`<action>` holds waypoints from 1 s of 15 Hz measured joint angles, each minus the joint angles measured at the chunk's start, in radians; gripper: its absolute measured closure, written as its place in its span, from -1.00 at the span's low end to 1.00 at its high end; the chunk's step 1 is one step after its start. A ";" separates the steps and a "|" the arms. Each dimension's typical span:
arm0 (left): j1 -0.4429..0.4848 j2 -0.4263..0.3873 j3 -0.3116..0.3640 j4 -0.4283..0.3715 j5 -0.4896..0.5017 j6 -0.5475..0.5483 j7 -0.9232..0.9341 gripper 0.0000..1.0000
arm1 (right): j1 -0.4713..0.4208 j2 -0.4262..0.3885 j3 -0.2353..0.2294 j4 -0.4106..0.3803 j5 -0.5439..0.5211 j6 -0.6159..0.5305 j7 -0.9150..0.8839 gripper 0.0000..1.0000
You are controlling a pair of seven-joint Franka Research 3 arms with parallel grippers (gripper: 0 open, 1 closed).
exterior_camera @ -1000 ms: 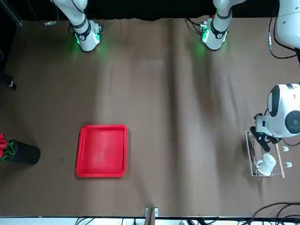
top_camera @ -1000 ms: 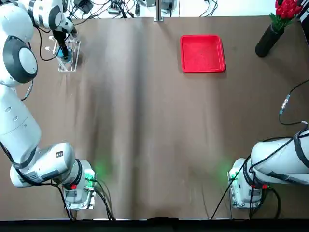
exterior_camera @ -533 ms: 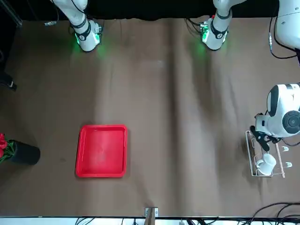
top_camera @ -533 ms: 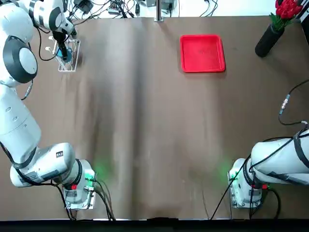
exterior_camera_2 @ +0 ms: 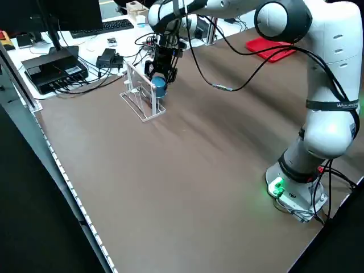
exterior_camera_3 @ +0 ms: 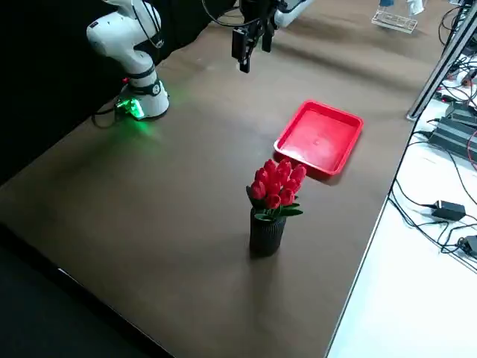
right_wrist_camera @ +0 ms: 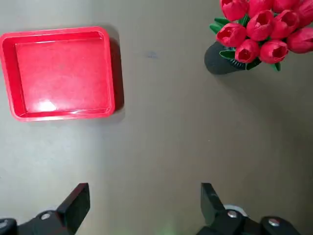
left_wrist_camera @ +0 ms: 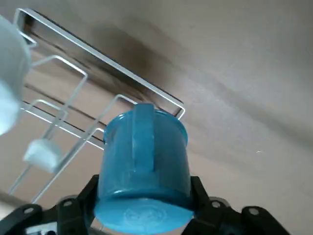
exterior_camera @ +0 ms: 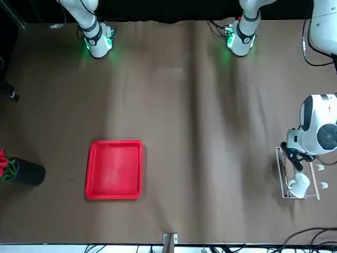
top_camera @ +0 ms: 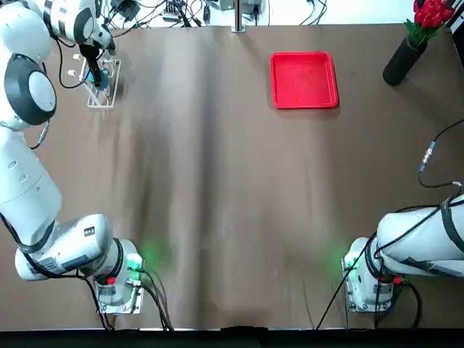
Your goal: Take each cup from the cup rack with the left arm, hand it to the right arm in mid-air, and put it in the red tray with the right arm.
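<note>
Left pincer (left_wrist_camera: 142, 210) not yet lifted, blue cup (left_wrist_camera: 143, 166) gripped, cup rack (exterior_camera_2: 140, 95) beneath

White cup (left_wrist_camera: 11, 73) cropped by frame edge; blue cup (top_camera: 93, 75) mostly visible in left pincer (top_camera: 91, 64)

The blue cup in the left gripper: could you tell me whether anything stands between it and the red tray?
Nothing visible does. The left gripper holds the blue cup at the cup rack; bare table lies between there and the red tray, and the vase of flowers stands beyond the tray.
</note>
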 joint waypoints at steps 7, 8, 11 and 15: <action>-0.001 -0.075 -0.025 0.007 0.000 -0.008 -0.002 -0.52 | 0.008 0.003 0.005 -0.002 0.000 -0.009 -0.001 -1.00; -0.001 -0.093 -0.032 0.007 0.000 -0.021 -0.002 -0.52 | 0.010 0.008 0.006 -0.002 0.000 -0.019 -0.001 -1.00; -0.001 -0.146 -0.059 0.008 -0.002 -0.079 -0.003 -0.52 | 0.013 0.029 0.006 -0.004 0.000 -0.030 -0.001 -1.00; -0.001 -0.211 -0.105 0.008 -0.042 -0.165 -0.026 -0.52 | 0.023 0.057 0.008 -0.004 0.002 -0.034 -0.004 -1.00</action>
